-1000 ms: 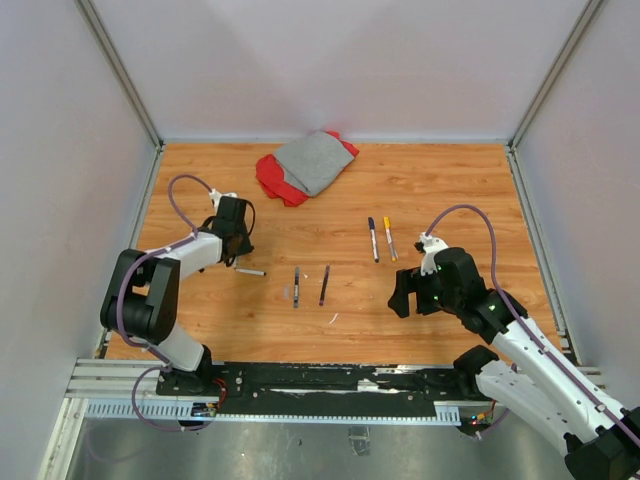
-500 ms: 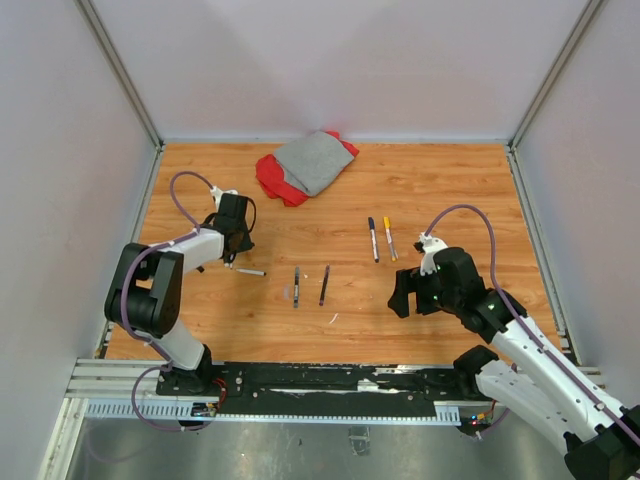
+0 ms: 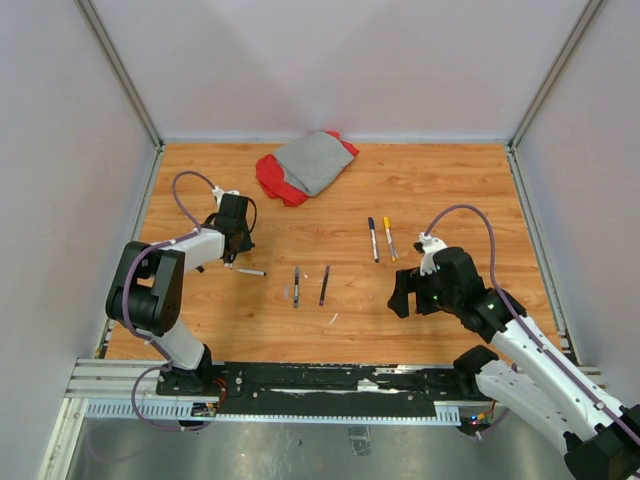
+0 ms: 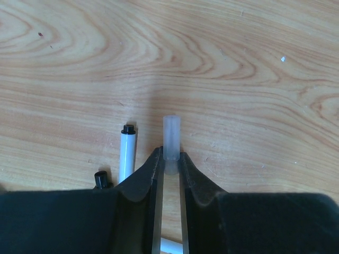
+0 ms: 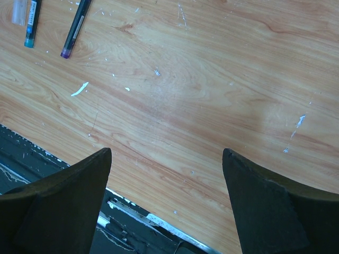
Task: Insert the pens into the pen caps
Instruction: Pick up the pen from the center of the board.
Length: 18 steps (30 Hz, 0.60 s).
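The left arm reaches low over the bench, the left claw pinching a frosted cap by its end, a white pen just beside. The right claw hovers, spread wide.

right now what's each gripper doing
left gripper: closed on a translucent cap
right gripper: open, holding nothing

At least six pens by my count: two or more just beside the left gripper, two between the two grippers, two just beyond the right gripper. Two cloths (grey lying on red). Of caps I'm sure of two, a translucent cap in the left gripper's fingers and another beside the teal-ended pen.
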Each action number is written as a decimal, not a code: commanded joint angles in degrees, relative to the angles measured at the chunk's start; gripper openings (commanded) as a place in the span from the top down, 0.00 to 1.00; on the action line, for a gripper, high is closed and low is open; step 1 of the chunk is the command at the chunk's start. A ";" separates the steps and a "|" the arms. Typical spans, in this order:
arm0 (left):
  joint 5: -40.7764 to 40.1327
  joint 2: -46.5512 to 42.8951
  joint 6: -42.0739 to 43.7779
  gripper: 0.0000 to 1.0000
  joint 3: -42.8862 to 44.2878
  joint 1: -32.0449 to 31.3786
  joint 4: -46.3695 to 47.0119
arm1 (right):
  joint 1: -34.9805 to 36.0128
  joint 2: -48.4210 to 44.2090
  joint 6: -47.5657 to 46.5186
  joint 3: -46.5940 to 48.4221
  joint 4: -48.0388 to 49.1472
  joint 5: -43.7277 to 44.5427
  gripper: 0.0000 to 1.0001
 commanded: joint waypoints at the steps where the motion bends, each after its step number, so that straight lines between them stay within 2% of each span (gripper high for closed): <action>1: 1.75 0.84 1.02 0.85 -0.02 0.44 0.85 | -1.08 0.06 -0.67 1.17 0.02 -0.98 0.14; 7: 3.20 -1.16 0.77 0.85 -0.32 -2.82 0.04 | -1.08 0.32 -0.71 1.27 0.07 -0.90 0.14; 18: 3.57 -10.08 -7.64 0.85 -6.57 -17.12 -2.31 | -1.08 0.87 -0.58 1.61 0.24 -1.21 0.14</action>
